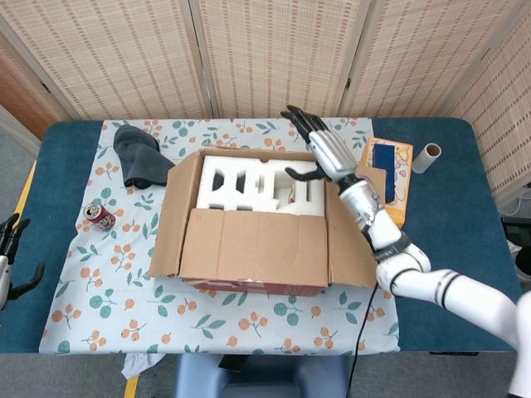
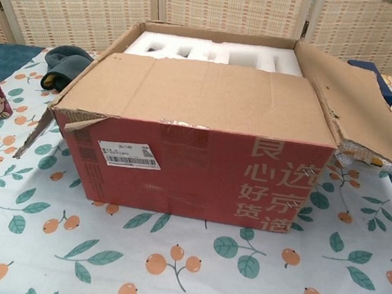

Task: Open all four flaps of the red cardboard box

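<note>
The right hand (image 1: 319, 149) hovers over the far right corner of the red cardboard box (image 2: 194, 164), its fingers (image 1: 300, 118) spread wide and holding nothing. The left hand (image 1: 10, 257) is cut off at the picture's left edge, its fingers apart and empty. The box sits mid-tabletop on a floral cloth (image 1: 116, 274), its near flap (image 1: 253, 246) still lying over the opening. White foam (image 1: 249, 184) fills the inside, though what sits in its slots is hard to make out.
</note>
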